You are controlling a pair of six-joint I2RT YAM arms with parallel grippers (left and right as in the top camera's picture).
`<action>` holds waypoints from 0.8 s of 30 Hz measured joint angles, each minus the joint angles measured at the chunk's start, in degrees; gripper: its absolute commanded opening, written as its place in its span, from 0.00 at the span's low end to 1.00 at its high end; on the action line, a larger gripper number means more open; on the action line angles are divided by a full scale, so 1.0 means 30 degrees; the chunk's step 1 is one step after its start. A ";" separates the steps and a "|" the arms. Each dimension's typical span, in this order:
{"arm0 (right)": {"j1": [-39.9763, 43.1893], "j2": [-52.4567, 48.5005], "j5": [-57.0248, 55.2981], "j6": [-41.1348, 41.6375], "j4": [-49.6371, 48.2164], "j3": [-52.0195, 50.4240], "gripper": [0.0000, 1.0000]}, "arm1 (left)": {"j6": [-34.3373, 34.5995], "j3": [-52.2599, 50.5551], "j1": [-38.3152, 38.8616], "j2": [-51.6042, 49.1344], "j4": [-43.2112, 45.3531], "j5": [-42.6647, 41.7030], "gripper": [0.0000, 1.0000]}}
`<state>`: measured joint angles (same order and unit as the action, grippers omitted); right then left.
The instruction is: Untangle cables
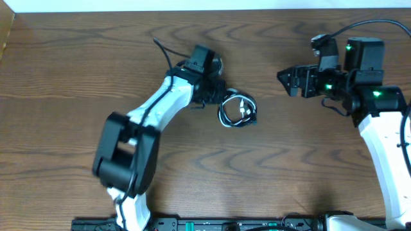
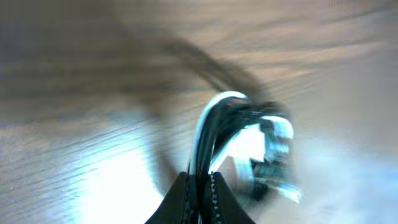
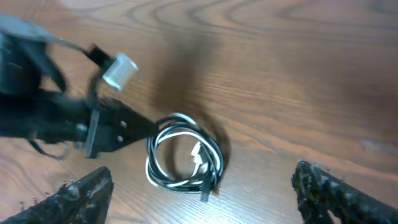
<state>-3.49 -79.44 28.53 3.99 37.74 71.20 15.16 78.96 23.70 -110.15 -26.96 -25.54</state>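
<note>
Item: cables (image 1: 237,109), a small coiled bundle of thin black cords and one white cord, with plug ends (image 3: 198,154) lying inside the loop.
Location: held up over the desk (image 1: 321,160), near its middle, just beside the tip of the left hand (image 1: 218,96) and well apart from the right hand (image 1: 287,82).
Left hand: closed narrow on the near edge of the coil. The left wrist view shows several strands pinched together between its fingers (image 2: 185,190).
Right hand: spread wide and holding nothing, pointed toward the bundle.
Weight: likely very light, so the whole coil should come along when any one strand is pulled.
Stiffness: soft and limp. The loops probably keep some curl and spring back.
Surface: smooth jackets, likely to slide through a loose pinch.
Fragility: low. The plugs are the only hard parts and could snag in the loops.
Where to hold: probably a single strand on the far, free side of the coil or close behind a plug, for the right hand, opposite the pinched edge.
Caution: the current pinch takes several cords at once, so pulling from it may tighten the tangle.
</note>
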 measured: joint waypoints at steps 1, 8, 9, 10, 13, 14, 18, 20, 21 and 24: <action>-0.0197 0.0000 0.0007 0.0015 -0.0109 0.0000 0.86 | 0.0000 0.0044 0.0007 0.0627 0.0007 -0.0233 0.07; -0.1035 0.0000 0.0000 0.0707 -0.0933 0.0000 0.86 | 0.0007 0.0590 0.0007 0.4524 0.0073 -0.1508 0.08; -0.1100 0.0000 -0.0007 0.0860 -0.1013 0.0000 0.86 | 0.0000 0.0597 0.0007 0.4721 0.0080 -0.1574 0.08; -0.1166 0.0000 -0.0007 0.1020 -0.1093 0.0000 0.86 | 0.0007 0.0605 0.0007 0.4838 0.0073 -0.1690 0.07; -0.1377 -0.0022 -0.0007 0.1384 -0.1253 0.0000 0.83 | 0.0015 0.0605 0.0007 0.4801 0.0044 -0.2025 0.07; -0.1443 -0.0073 -0.0015 0.1552 -0.1326 0.0000 0.82 | 0.0029 0.0605 0.0007 0.4758 0.0036 -0.2120 0.07; -0.1559 -0.0729 -0.0240 0.2703 -0.1413 0.0000 0.80 | 0.0386 0.0605 0.0007 0.4750 0.0087 -0.2455 0.07; -0.1559 -0.1370 -0.0466 0.3563 -0.1610 0.0000 0.80 | 0.0583 0.0605 0.0007 0.4750 0.0160 -0.2521 0.07; -0.1559 -0.1683 -0.0510 0.3891 -0.1778 0.0000 0.80 | 0.0605 0.0605 0.0007 0.4750 0.0175 -0.2521 0.07; -0.1588 -0.2914 -0.0576 0.4976 -0.2310 0.0000 0.79 | 0.0882 0.0605 0.0007 0.4750 0.0233 -0.2521 0.08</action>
<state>-8.25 -88.18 26.81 18.92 30.81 71.20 17.80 80.77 23.73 -95.90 -26.26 -33.10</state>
